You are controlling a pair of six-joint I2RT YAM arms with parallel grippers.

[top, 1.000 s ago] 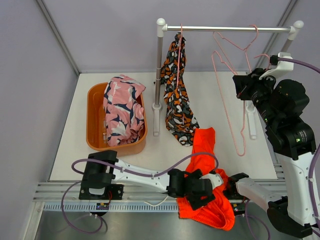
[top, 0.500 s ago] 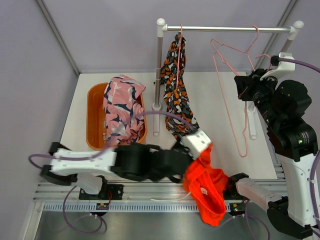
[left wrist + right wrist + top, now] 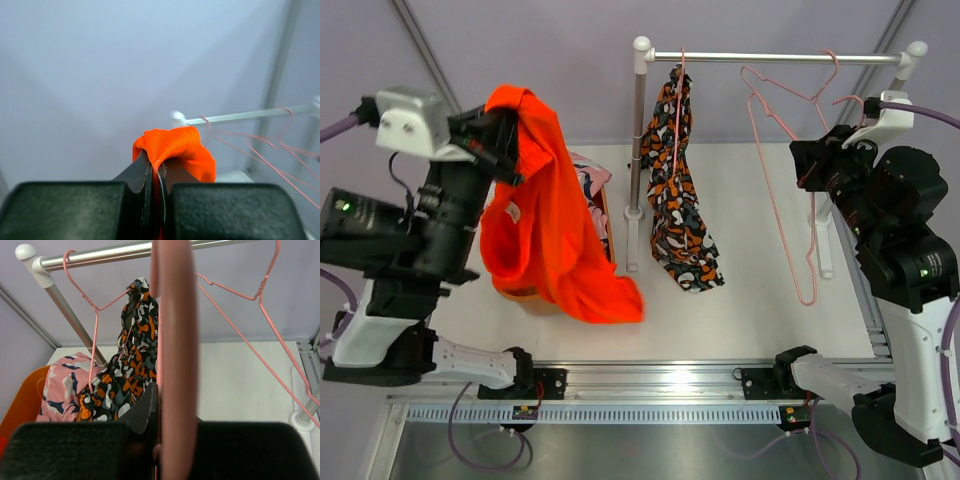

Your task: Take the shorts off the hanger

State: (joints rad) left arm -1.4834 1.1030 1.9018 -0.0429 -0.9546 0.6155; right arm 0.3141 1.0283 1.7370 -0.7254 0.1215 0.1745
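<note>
The left gripper, raised high at 9 o'clock, has its jaws pressed together on a fold of the plain bright orange fabric shorts. The left wrist view shows the cloth bunched right at the fingertips. The garment hangs free from that pinch. It drapes in front of the orange plastic tub at 9 o'clock on the white table and hides most of it. The pink shorts with navy and white shapes lie in the tub, with only a strip showing past the orange cloth.

At 12 o'clock a silver metal rail on white posts spans the far edge. The black shorts with the orange-and-white pattern hang from it on a thin pink hanger, just beside the left post, and their hem reaches the table.

At 3 o'clock the right gripper is clamped on an empty pink wire hanger, while another hangs hooked on the rail's right end.

The table is bare from the centre towards 6 o'clock, between the hanging orange hem and the empty hangers. Pale lavender wall panels close in at 9, 12 and 3 o'clock.
</note>
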